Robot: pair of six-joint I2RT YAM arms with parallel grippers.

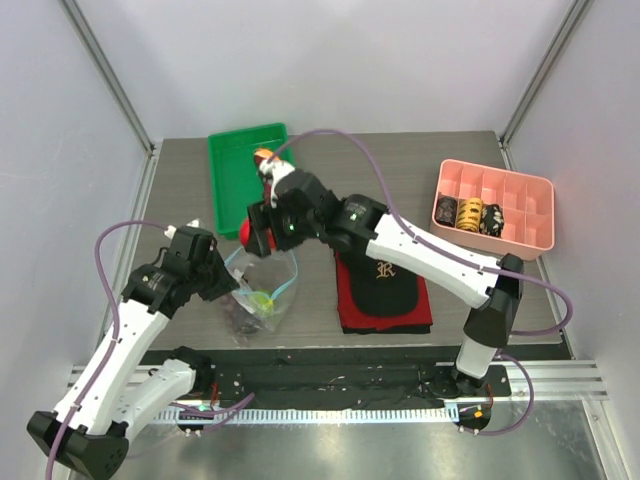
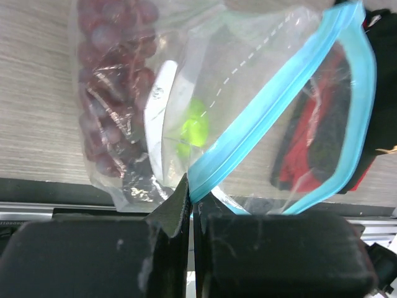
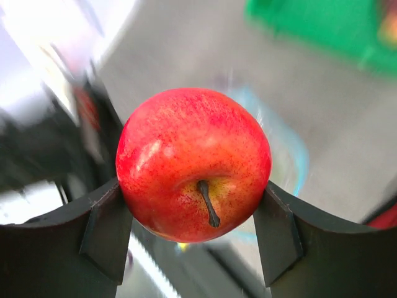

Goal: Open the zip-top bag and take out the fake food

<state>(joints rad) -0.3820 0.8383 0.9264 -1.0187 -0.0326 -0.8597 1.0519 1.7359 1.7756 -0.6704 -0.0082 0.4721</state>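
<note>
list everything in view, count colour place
zip-top bag: 1, clear with blue strip, table front left
apple: 1, red, in right gripper
grape bunch: 1, dark purple, inside bag
green piece: 1, lime, inside bag
tray: 1, green, far left
orange piece: 1, orange, in tray
divided box: 1, pink, far right, dark and yellow items inside
cloth: 1, black and red, beside bag
left gripper: 1, black, shut on bag
right gripper: 1, black, shut on apple
</note>
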